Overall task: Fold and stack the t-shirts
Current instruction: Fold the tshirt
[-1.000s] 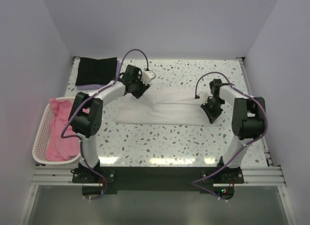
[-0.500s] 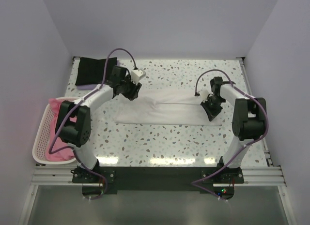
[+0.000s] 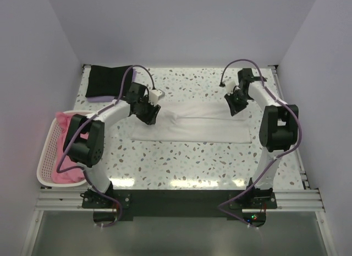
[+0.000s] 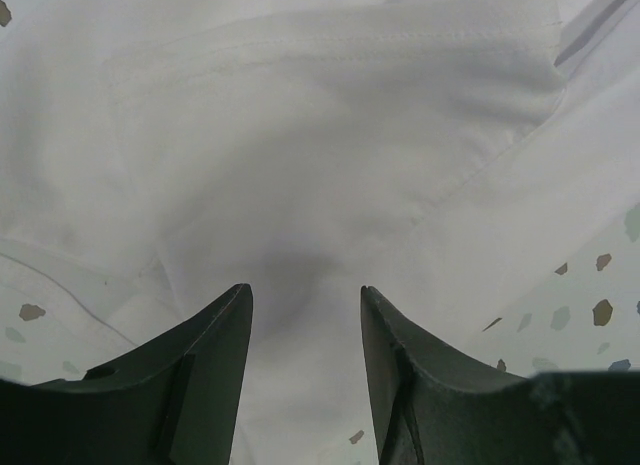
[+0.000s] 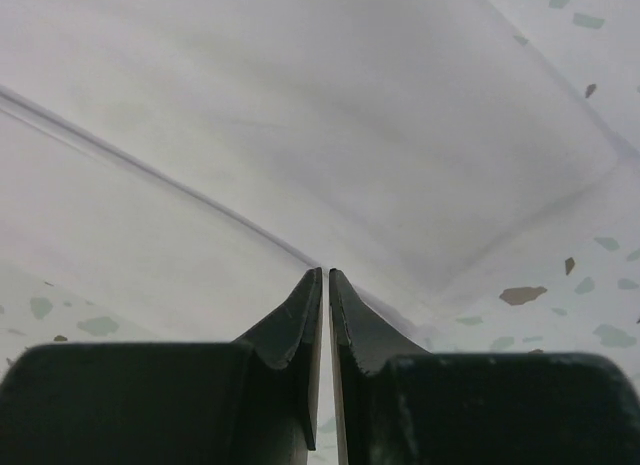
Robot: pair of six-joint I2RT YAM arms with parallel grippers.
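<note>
The speckled terrazzo surface (image 3: 209, 157) sits boxed in by plain pale lavender walls (image 3: 181, 30), with both arms reaching out from its six o'clock edge.

The left claw (image 4: 305, 290) stands moderately wide, its two dark fingers (image 4: 215, 355) apart with nothing between them. It points down at rumpled white cloth near a stitched hem. The right claw (image 5: 326, 272) is narrow, its fingers pressed almost together with only a hairline between them. The tips sit right at a folded edge of the same cloth; whether they pinch any of it I cannot tell.

Both are at the white t-shirt (image 3: 192, 126), which lies spread as a long band across the middle of the surface. The left claw is at its ten o'clock corner, the right claw at its one o'clock corner.

At eight o'clock, hanging at the surface's edge, a pale pink lattice basket (image 3: 47, 151) holds crumpled pink t-shirts (image 3: 69, 157), piled up to its rim. At the eleven o'clock corner a folded black t-shirt (image 3: 109, 80) lies on a lavender t-shirt (image 3: 98, 96), of which only a strip shows along the near side.
</note>
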